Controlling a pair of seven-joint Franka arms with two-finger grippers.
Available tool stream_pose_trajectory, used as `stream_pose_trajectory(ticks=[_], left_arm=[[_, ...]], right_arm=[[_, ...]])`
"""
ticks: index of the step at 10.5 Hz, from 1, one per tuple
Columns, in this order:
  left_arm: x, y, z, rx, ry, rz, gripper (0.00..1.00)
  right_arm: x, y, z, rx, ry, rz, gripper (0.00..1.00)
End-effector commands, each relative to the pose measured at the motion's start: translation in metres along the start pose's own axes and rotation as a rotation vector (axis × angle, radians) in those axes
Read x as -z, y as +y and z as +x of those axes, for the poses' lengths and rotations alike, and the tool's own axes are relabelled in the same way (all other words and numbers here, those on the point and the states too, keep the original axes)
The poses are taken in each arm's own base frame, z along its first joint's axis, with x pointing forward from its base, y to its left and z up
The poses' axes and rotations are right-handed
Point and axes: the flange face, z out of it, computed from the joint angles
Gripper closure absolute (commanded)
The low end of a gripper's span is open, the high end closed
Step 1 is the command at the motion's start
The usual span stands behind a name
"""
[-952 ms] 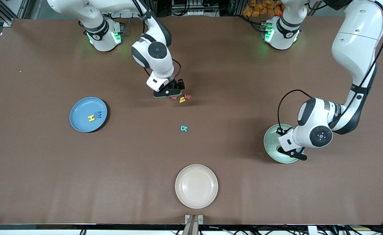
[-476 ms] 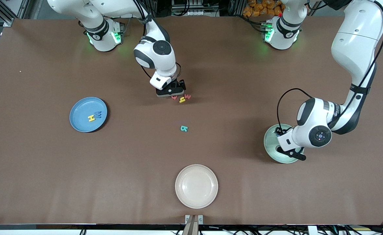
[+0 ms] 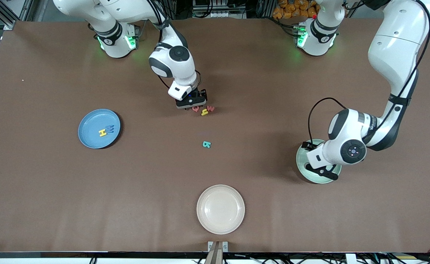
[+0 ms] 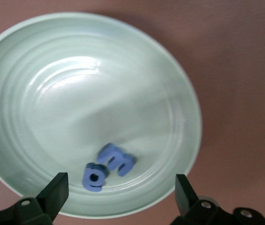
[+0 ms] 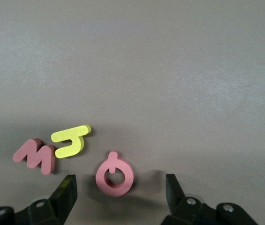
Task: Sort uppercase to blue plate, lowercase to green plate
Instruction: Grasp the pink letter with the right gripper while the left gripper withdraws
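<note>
Partly hidden green plate (image 3: 302, 168), left tool (image 3: 319, 169) above

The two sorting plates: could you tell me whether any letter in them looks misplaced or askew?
Nothing stands out. The blue plate holds the yellow H and blue W; the green plate holds the blue "a" and the blue three-pronged letter, touching but lying flat. The cream plate holds nothing.

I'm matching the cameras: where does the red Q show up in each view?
Front view: red Q just under the right hand, beside the yellow hooked letter.
Left wrist view: not in it.
Right wrist view: red Q between the open fingers.
Shared landmark: the yellow hooked letter.
</note>
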Motion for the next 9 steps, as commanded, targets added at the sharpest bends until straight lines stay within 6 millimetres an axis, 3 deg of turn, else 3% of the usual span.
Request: stream_pose_trajectory(ticks=[1,4,9], left_arm=[[0.016,0.018,-0.002,-0.002,0.012,-0.034,0.00],[0.023,0.045,-0.002,0.022,0.014,-0.081,0.00],[0.038,0.121,0.002,0.123,0.022,-0.092,0.00]], right_arm=[[-0.006,0.004,-0.004,-0.017,0.008,0.009,0.29],[-0.011,0.004,-0.005,-0.018,0.004,0.010,0.41],[-0.012,0.005,-0.004,-0.026,0.001,0.007,0.61]])
